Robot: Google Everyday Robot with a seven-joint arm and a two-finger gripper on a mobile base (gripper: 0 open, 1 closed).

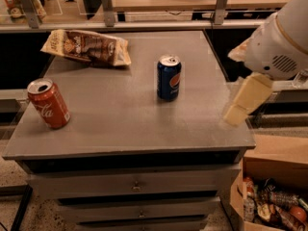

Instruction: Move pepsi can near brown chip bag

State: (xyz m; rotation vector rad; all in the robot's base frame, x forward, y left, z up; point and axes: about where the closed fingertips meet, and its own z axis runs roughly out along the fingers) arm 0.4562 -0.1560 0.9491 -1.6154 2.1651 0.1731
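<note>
The pepsi can (169,78), dark blue with a silver top, stands upright near the middle of the grey table top (120,124). The brown chip bag (86,47) lies flat at the table's back left, about a can's length away from the pepsi can. My gripper (237,81) hangs at the table's right edge, to the right of the pepsi can and well apart from it. Its cream fingers (248,100) stand spread and hold nothing. The white arm housing (279,47) hides part of the upper finger.
A red Coca-Cola can (48,103) stands upright at the table's front left. Drawers (134,184) sit under the top. A cardboard box (274,196) with snack packets stands on the floor at the lower right. A shelf with rails runs behind the table.
</note>
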